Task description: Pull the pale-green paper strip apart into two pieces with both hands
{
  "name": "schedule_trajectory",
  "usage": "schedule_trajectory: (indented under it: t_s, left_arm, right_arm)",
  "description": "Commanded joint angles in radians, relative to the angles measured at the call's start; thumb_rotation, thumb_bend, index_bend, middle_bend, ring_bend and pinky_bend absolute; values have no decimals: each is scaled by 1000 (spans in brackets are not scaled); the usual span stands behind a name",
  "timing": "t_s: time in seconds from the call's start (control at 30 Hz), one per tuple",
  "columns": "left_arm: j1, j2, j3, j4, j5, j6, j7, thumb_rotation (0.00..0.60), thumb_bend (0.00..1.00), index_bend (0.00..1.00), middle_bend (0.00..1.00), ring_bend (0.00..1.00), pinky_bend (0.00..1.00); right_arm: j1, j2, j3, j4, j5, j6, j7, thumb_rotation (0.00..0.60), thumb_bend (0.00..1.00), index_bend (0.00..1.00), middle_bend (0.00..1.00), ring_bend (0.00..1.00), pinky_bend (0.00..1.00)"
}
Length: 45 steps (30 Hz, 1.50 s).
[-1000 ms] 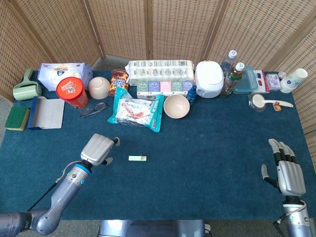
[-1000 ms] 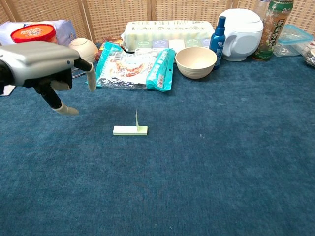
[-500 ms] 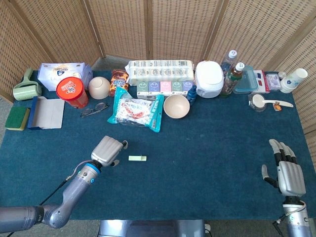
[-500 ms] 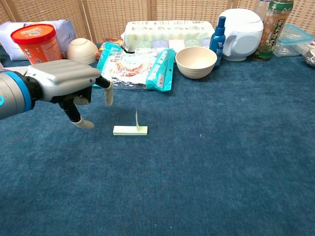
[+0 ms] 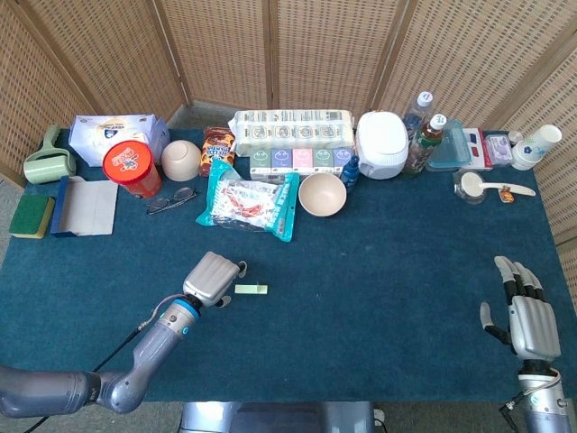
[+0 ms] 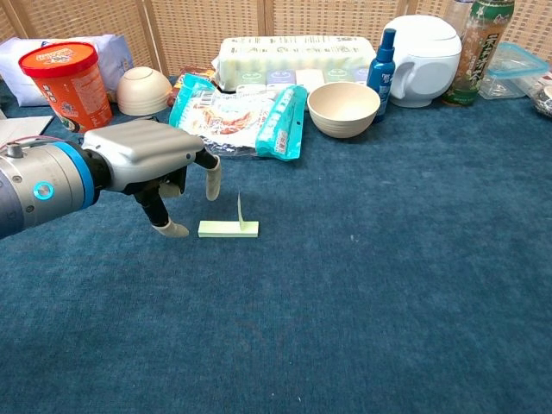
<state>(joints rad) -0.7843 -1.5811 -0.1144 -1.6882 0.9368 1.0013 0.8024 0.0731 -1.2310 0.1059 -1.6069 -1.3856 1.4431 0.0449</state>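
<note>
The pale-green paper strip (image 5: 251, 290) (image 6: 228, 228) lies flat on the blue cloth near the table's middle, with one thin end standing up. My left hand (image 5: 214, 279) (image 6: 155, 159) hovers just left of the strip, fingers apart and pointing down, holding nothing; a fingertip (image 6: 170, 228) comes close to the strip's left end. My right hand (image 5: 522, 313) rests far off at the right front corner, fingers spread, empty. It shows only in the head view.
A snack bag (image 5: 248, 203), a beige bowl (image 5: 322, 194), glasses (image 5: 171, 201), a red tub (image 5: 131, 168) and a white cooker (image 5: 381, 144) line the back half. The table's front edge (image 5: 288, 401) runs below the left forearm.
My left hand has moved right and down toward the strip, closing most of the gap. The strip and my right hand have stayed put.
</note>
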Motion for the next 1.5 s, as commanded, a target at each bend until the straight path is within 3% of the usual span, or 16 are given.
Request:
schedule_trajectory:
  t_s: [0.03, 0.7, 1.5]
  left_arm:
    - [-8, -13, 1, 11, -19, 4, 7, 600, 173, 401, 1000, 983, 1000]
    - [-60, -87, -1, 65, -120, 27, 46, 600, 203, 448, 1000, 987, 1000]
    - [-99, -110, 7, 82, -202, 45, 82, 600, 203, 486, 1000, 988, 1000]
  right_arm:
    - [-2, 1, -1, 2, 0, 0, 3, 600, 507, 0, 109, 10, 84]
    - [-16, 5, -6, 18, 5, 2, 30, 600, 507, 0, 109, 10, 84]
    - [-28, 6, -7, 31, 6, 6, 52, 600, 507, 0, 109, 10, 83]
